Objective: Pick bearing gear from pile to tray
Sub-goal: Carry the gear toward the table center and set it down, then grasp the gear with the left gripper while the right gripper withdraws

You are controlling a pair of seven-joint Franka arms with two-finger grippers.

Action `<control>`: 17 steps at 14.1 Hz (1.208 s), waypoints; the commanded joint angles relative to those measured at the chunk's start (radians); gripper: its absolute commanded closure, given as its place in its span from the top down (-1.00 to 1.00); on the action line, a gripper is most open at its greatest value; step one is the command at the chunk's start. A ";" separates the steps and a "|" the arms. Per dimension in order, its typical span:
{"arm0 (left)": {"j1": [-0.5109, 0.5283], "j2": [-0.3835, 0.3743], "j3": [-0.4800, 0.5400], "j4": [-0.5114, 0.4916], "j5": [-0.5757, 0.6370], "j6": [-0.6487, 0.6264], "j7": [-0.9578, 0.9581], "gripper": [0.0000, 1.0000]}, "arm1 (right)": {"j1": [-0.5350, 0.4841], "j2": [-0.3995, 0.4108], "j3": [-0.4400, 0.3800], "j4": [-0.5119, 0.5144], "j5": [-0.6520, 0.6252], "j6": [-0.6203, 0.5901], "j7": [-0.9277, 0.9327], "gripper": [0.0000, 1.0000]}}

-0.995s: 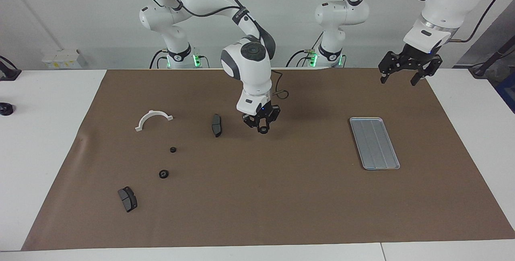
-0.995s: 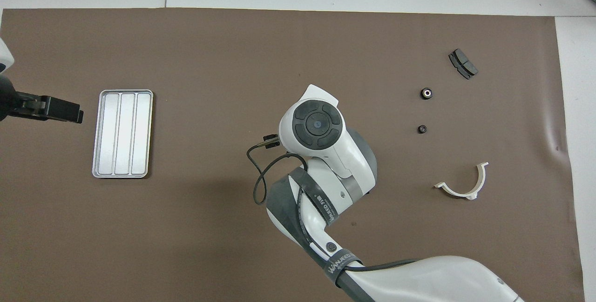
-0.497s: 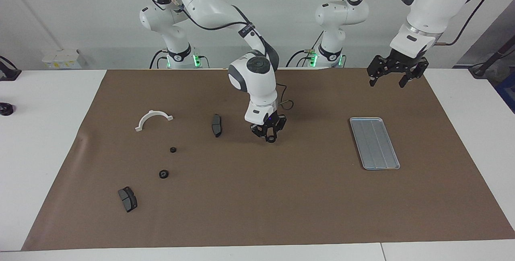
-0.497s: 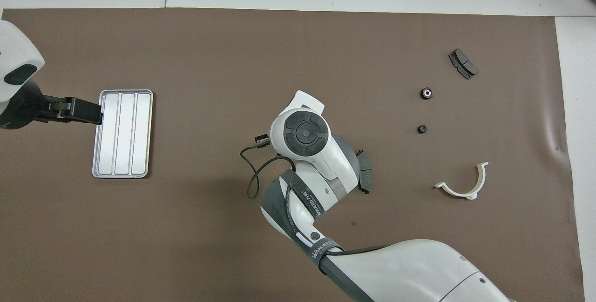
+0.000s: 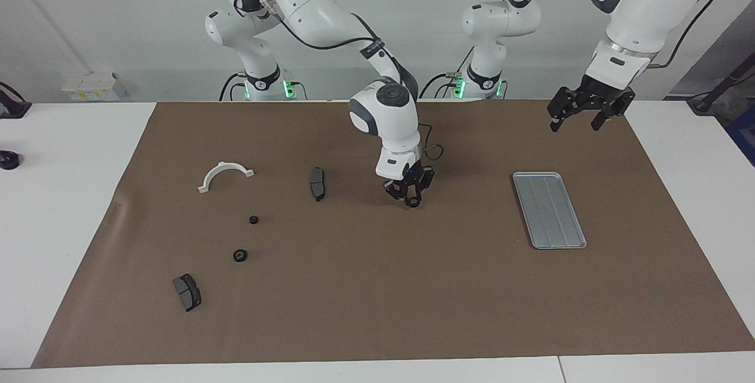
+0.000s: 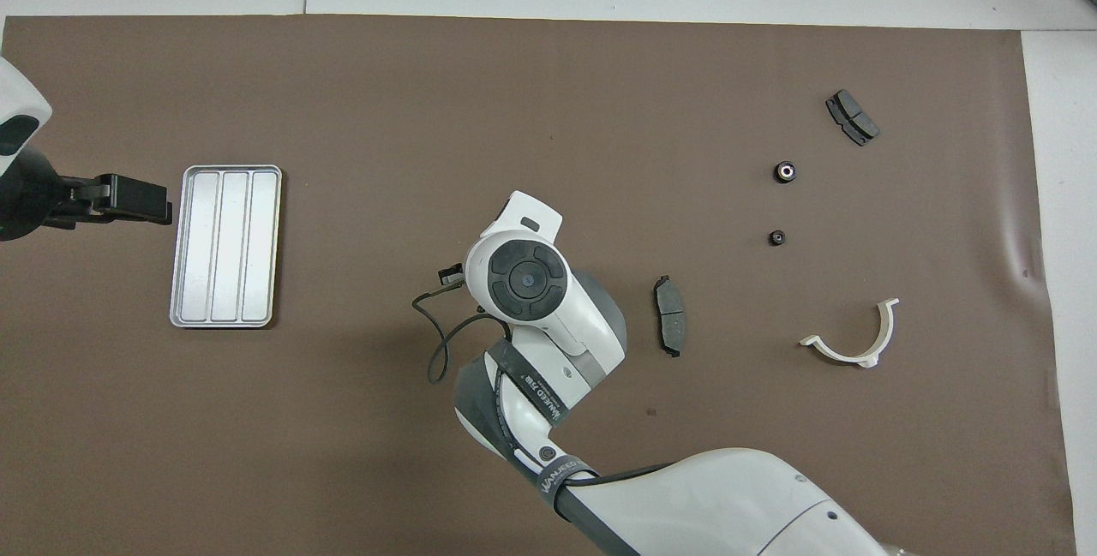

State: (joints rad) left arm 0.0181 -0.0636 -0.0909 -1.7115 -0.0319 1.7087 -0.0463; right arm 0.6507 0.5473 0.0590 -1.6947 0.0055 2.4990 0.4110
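My right gripper (image 5: 413, 199) is shut on a small black round gear (image 5: 415, 200) and holds it just above the brown mat, between the pile and the tray (image 5: 548, 209). In the overhead view the arm's wrist hides that gripper. The silver ribbed tray (image 6: 224, 246) lies toward the left arm's end and holds nothing. Two more black gears (image 5: 253, 219) (image 5: 239, 255) lie on the mat toward the right arm's end. My left gripper (image 5: 581, 116) hangs open in the air beside the tray; it also shows in the overhead view (image 6: 128, 200).
A white half-ring (image 5: 224, 173) and two dark brake pads (image 5: 317, 183) (image 5: 187, 291) lie among the pile. The brown mat (image 5: 377, 312) covers most of the white table.
My right gripper has carried the gear away from the pile toward the tray, uncovering the nearer brake pad in the overhead view. My left gripper shifted slightly near the tray.
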 commanded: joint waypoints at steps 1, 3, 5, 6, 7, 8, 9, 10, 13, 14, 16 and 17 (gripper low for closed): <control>0.016 -0.036 -0.016 -0.045 -0.013 0.029 -0.009 1.00 | 0.004 0.006 -0.001 0.012 0.019 0.000 0.029 0.30; 0.022 -0.036 -0.029 -0.046 -0.013 0.031 -0.009 1.00 | 0.003 0.006 -0.001 0.013 0.017 -0.003 0.029 0.66; 0.014 -0.036 -0.029 -0.063 -0.013 0.049 -0.012 1.00 | 0.000 0.008 -0.002 0.045 0.004 -0.052 0.029 0.70; 0.010 -0.036 -0.029 -0.082 -0.013 0.075 -0.015 1.00 | -0.014 0.006 -0.002 0.072 -0.001 -0.111 0.019 0.69; 0.008 -0.036 -0.029 -0.114 -0.014 0.115 -0.020 1.00 | -0.034 -0.001 -0.008 0.096 -0.002 -0.168 0.000 0.69; 0.006 -0.036 -0.029 -0.141 -0.014 0.155 -0.020 1.00 | -0.069 -0.009 -0.007 0.115 -0.001 -0.216 -0.048 0.69; 0.008 -0.029 -0.029 -0.155 -0.014 0.185 -0.021 1.00 | -0.098 -0.012 -0.005 0.128 0.001 -0.251 -0.104 0.69; 0.008 -0.015 -0.029 -0.155 -0.017 0.210 -0.024 1.00 | -0.133 -0.023 -0.005 0.133 0.004 -0.274 -0.145 0.69; -0.064 0.079 -0.029 -0.160 -0.033 0.340 -0.200 1.00 | -0.238 -0.059 -0.004 0.135 0.005 -0.331 -0.228 0.69; -0.085 0.099 -0.029 -0.180 -0.033 0.385 -0.251 1.00 | -0.268 -0.066 -0.004 0.138 0.001 -0.345 -0.244 0.69; -0.121 0.116 -0.027 -0.209 -0.033 0.449 -0.338 1.00 | -0.348 -0.069 -0.007 0.150 -0.001 -0.367 -0.305 0.69; -0.139 0.135 -0.027 -0.211 -0.031 0.474 -0.396 1.00 | -0.396 -0.069 -0.008 0.155 -0.002 -0.373 -0.357 0.69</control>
State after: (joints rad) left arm -0.0825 0.0599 -0.1302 -1.8960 -0.0562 2.1252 -0.3498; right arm 0.3337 0.4849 0.0379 -1.5517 0.0042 2.1541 0.1329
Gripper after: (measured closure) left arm 0.000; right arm 0.154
